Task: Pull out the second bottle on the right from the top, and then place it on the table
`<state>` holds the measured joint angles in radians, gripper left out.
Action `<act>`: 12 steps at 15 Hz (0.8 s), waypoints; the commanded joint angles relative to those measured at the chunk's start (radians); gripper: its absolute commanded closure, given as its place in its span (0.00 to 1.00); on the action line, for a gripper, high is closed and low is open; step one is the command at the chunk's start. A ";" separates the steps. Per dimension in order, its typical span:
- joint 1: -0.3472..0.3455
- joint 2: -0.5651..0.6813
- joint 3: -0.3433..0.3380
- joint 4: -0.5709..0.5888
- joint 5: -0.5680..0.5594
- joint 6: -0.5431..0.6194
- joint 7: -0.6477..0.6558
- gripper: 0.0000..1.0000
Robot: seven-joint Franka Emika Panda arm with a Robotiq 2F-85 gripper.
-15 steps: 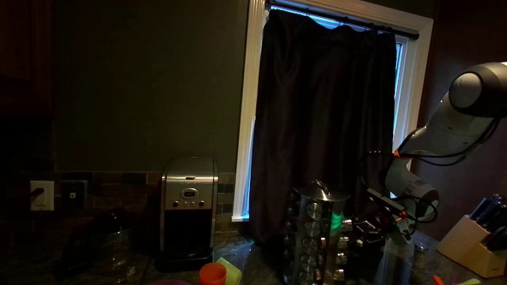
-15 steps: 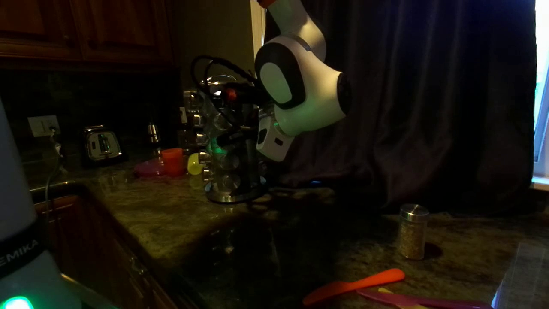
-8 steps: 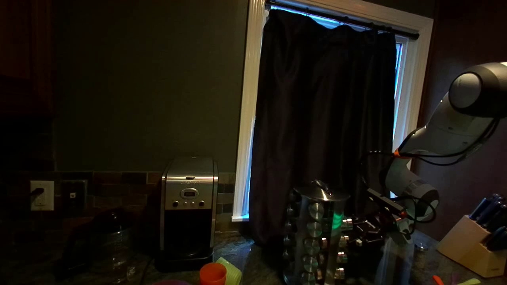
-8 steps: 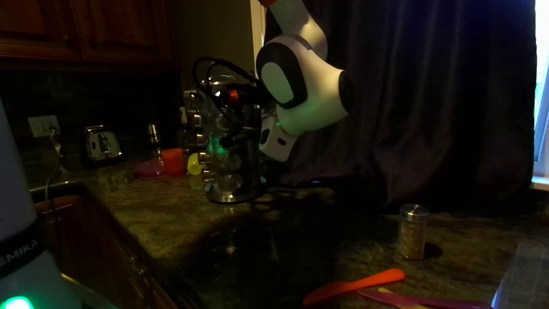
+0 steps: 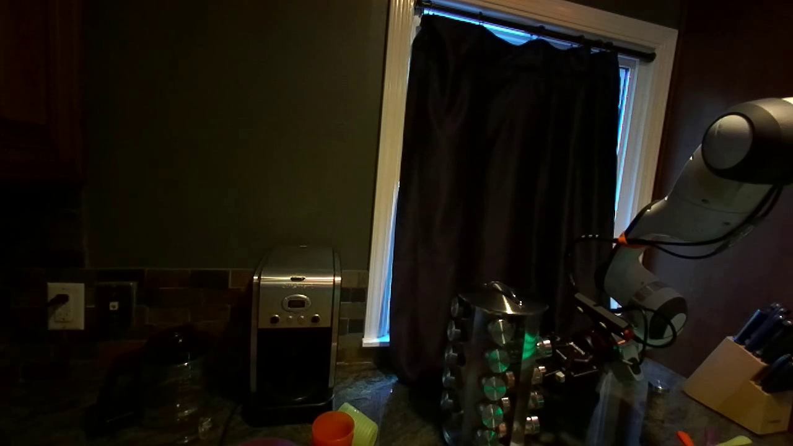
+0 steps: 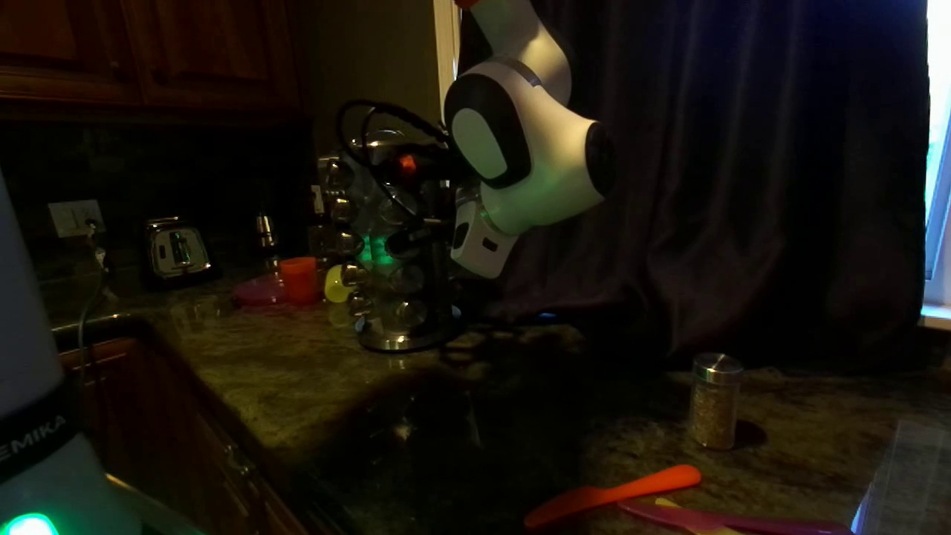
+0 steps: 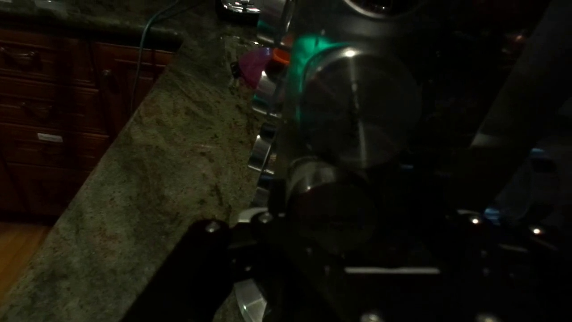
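In an exterior view, the fingers (image 5: 576,374) are close beside the spice rack (image 5: 503,302), whose metal-lidded jars (image 5: 497,359) lie sideways; which is the task's bottle, I cannot tell. In an exterior view, the spice rack stands on the granite surface (image 6: 297,379), a tan-filled spice jar (image 6: 715,412) upright well apart from it. In the wrist view, the fingers look spread wide before the spice rack, gripping nothing.

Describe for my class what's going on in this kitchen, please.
A robot arm has its open gripper close to a rack of jars on the counter. It's too dark to tell whether it touches one. A separate jar stands upright on the counter, apart from the rack.
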<state>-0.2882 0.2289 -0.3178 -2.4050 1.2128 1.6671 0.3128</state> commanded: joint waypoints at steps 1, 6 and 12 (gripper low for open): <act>-0.002 -0.005 -0.005 -0.011 0.040 0.020 -0.013 0.39; -0.006 0.000 -0.007 -0.008 0.050 0.018 -0.011 0.30; -0.001 0.005 -0.005 -0.006 0.034 0.029 -0.007 0.32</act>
<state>-0.2962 0.2292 -0.3223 -2.4046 1.2309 1.6671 0.3128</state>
